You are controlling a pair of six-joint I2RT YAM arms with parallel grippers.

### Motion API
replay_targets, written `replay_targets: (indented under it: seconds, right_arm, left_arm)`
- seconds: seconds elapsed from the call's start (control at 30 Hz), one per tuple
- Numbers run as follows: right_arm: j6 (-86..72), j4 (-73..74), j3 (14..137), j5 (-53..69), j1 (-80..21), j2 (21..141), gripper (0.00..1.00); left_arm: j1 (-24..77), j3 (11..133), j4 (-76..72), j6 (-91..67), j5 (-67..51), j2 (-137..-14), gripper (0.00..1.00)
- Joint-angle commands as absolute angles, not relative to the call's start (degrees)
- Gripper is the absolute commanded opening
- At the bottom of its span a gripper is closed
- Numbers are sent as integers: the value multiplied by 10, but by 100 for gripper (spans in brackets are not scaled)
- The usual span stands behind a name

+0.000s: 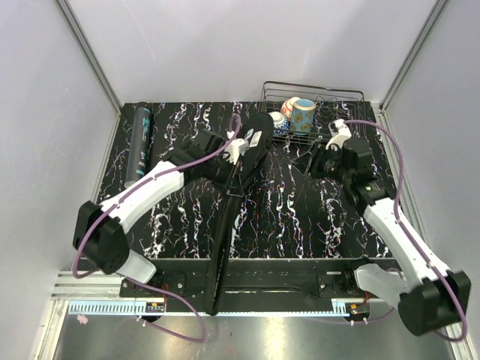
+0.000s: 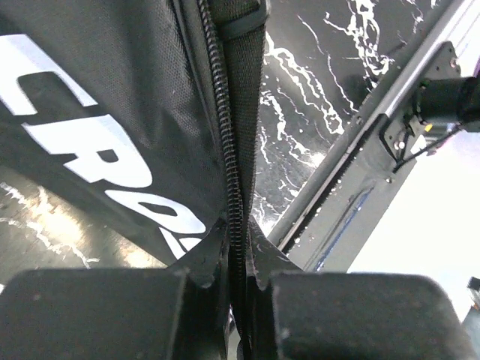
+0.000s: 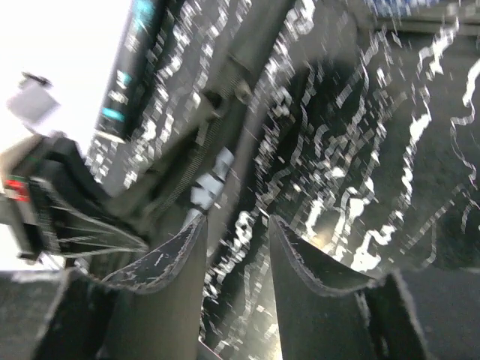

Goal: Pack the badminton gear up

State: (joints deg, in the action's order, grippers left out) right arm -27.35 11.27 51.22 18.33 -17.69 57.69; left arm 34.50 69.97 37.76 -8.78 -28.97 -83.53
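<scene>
So the bag lies lengthwise down the middle of the desk, wide end near the far side and narrow end hanging over the near edge. The left tool is clenched right on the bag's zip edge, pinched tight between both fingers, with the white lettering on the fabric just beside it. Can't tell what's inside the bag from any view, it's just black fabric. The right tool sits released, jaws apart with nothing between them, over the desk to the right of the bag; that view is pretty blurry. The tube lies at the far left of the desk, well apart from the bag. The wire basket in the far right corner has painted cups in it
</scene>
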Motion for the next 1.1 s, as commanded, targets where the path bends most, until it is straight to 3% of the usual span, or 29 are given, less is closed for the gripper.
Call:
replay_targets:
  seconds: [0.0,0.33,0.43,0.53,0.7,1.07]
  right_arm:
    - [-213,68,460,337,-135,628,43]
    - [-275,-55,427,405,-127,669,50]
    - [-283,-115,437,448,-127,708,49]
    - [-283,-83,464,441,-127,725,42]
    - [-304,-48,429,425,-127,629,45]
    - [-300,38,392,379,-127,539,53]
  left_arm:
    - [346,746,382,-45,-416,-874,0]
    - [352,673,351,-35,-435,-798,0]
    - [351,668,351,-38,-428,-797,0]
    - [352,667,347,-58,-451,-778,0]
    - [358,660,332,-74,-418,-724,0]
    - [359,713,353,-49,-414,-850,0]
